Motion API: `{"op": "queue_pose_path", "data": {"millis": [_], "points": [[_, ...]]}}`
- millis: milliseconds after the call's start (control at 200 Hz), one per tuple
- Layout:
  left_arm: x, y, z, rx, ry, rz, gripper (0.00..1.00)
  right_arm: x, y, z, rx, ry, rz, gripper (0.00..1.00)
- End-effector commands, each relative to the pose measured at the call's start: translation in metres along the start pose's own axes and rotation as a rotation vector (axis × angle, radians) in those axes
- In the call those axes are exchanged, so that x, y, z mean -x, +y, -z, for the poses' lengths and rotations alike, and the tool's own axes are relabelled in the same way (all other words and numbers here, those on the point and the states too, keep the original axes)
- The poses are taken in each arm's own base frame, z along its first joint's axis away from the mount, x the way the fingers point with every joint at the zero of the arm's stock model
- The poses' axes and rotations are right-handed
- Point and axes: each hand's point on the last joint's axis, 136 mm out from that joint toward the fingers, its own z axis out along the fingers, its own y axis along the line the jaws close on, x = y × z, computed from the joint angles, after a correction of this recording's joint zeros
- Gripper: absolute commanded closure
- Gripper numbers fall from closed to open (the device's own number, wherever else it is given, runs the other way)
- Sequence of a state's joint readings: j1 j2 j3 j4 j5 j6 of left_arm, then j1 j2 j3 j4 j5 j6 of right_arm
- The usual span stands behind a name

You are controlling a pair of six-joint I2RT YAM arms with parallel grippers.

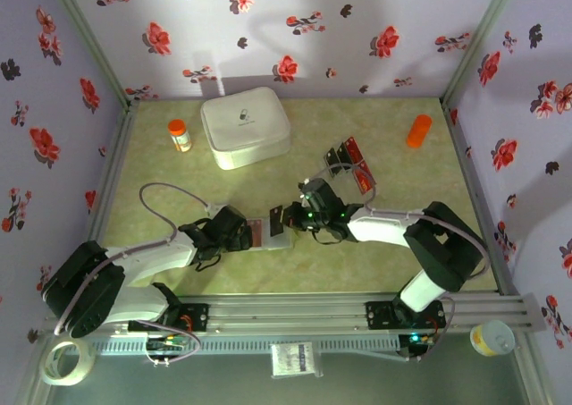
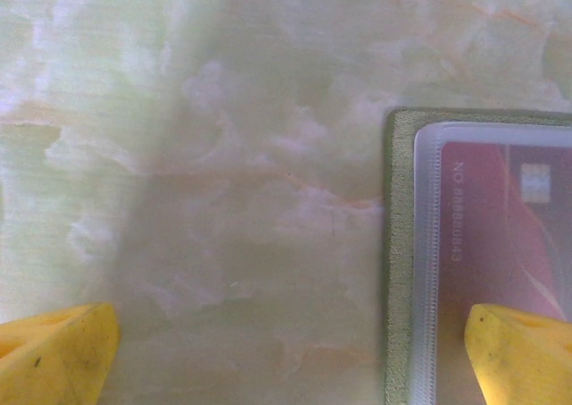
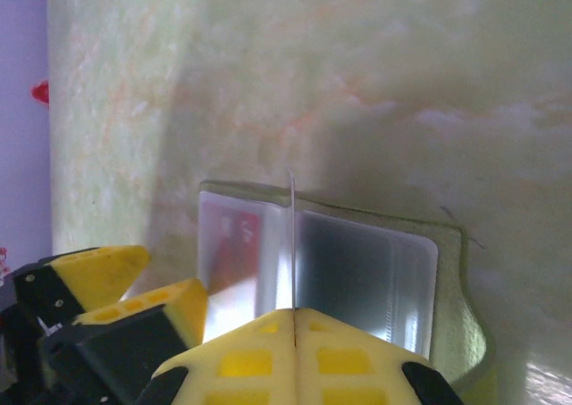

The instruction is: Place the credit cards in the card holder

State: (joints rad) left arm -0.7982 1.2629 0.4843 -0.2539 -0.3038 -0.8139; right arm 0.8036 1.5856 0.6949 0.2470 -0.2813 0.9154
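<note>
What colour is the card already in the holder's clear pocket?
The card is red with pale lettering, clearest in the left wrist view.

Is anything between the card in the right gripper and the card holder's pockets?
Nothing visible is. The right gripper holds the card edge-on just over the open card holder, with no object between them. The open left gripper sits off to the side, by the pocket holding a red card.

card holder (image 2: pixel 394 244) open, flat (red card (image 2: pixel 487 217) inside)
</note>
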Motion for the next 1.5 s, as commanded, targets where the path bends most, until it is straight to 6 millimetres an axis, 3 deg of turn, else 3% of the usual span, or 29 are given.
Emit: {"op": "queue_pose_path", "data": {"millis": [0,850,1495], "points": [[-0.015,0.015,-0.003,0.041,0.040,0.016,0.00,0.014,0.017,0.002,0.086,-0.106,-0.010,1.00],[-0.020,0.021,-0.001,0.046,0.040,0.026,0.00,-0.005,0.006,-0.022,0.145,-0.147,-0.057,1.00],[-0.019,0.021,-0.002,0.043,0.037,0.024,0.00,-0.011,-0.006,-0.017,0.131,-0.164,-0.064,1.00]]}}
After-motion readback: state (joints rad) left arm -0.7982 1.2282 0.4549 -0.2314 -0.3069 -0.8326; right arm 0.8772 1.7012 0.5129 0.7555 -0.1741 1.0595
